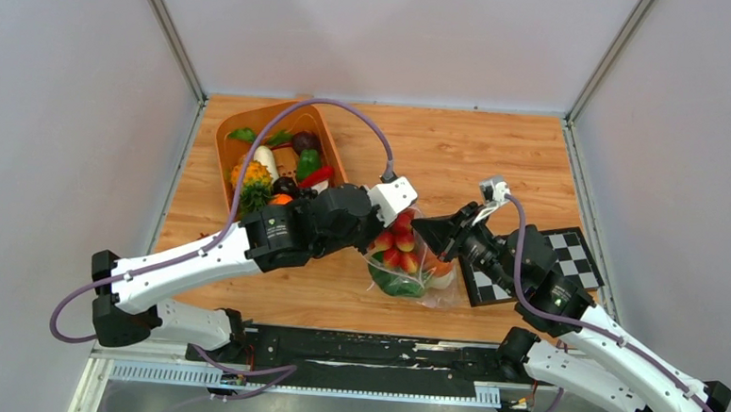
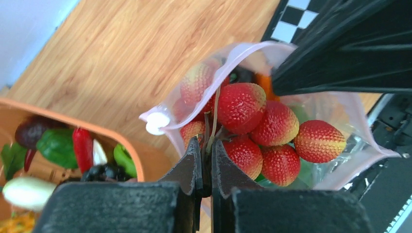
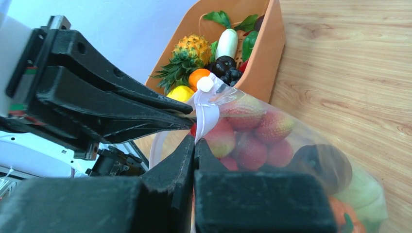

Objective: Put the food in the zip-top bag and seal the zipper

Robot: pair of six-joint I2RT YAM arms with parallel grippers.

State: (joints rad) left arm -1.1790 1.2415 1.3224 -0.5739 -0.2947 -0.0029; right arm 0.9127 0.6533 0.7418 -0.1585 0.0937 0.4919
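In the middle of the overhead view, two black grippers were seen meeting over a clear crinkly zip-top bag on a wooden table, just left of a black-and-white checkered board.

In the left wrist view, the left gripper was shown at the bottom centre. Its fingers were pressed almost together, apparently on the thin stem of a bunch of red-and-yellow toy strawberries. The bunch lay straight ahead of the fingertips, in the open mouth of the bag. The thin pinkish zipper was looped around the bunch, with a white slider tab at its left end. The mouth's long axis ran from that tab toward the lower right of the frame.

In the right wrist view, the right gripper was seen at the bottom centre, closed on the lip of the bag and holding the mouth up. Both grippers were at the bag. The fruit seemed to be carried by the left one alone, so the release was judged to fall to it.

Other pieces could be made out through the plastic: something dark and round, something pale green and an orange piece.

An orange plastic tub was seen toward the top of that view. It held a toy pineapple, a white radish, dark grapes, green leaves and a red chilli.
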